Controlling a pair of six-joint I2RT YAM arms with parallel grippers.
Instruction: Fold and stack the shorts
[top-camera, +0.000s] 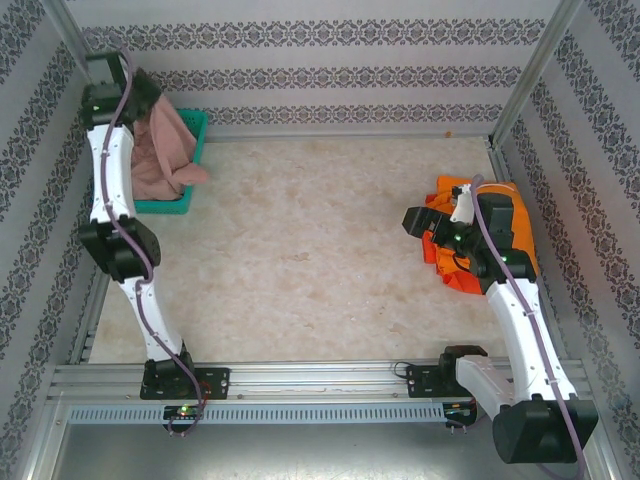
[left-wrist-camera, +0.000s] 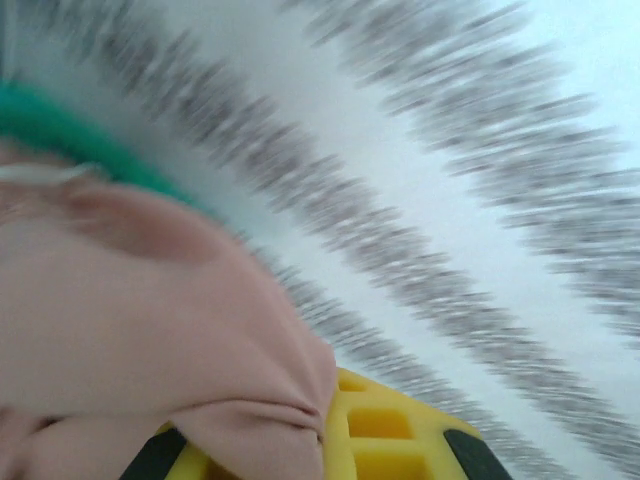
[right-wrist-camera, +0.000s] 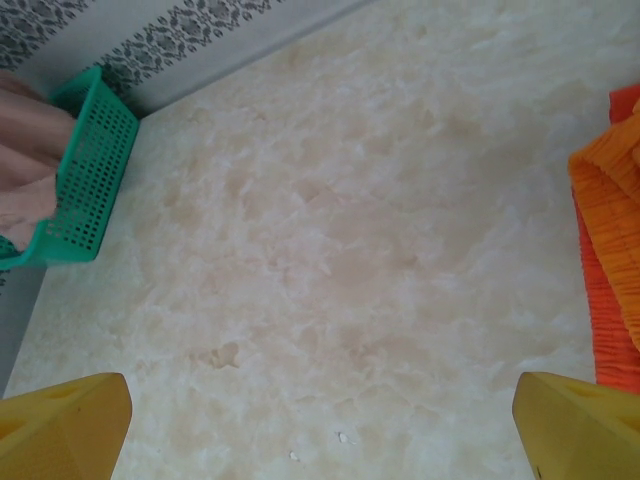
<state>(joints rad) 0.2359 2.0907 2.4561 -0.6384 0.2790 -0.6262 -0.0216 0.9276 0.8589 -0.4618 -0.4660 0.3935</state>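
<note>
Dusty pink shorts (top-camera: 165, 150) heaped in the teal mesh basket (top-camera: 196, 124), far left corner of the table (top-camera: 300, 250), spilling over its right rim. Left gripper (left-wrist-camera: 300, 445) clamped tight on a fold of that cloth. Right gripper (right-wrist-camera: 320, 425) spread wide over bare tabletop, just beside bright orange shorts (top-camera: 518, 238) lying on red-orange shorts (top-camera: 458, 278) at the right edge.

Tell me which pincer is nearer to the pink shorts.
Left. The left pincer is shut on the pink shorts at the teal basket, far left. The right pincer is open across the table, beside the orange shorts.
</note>
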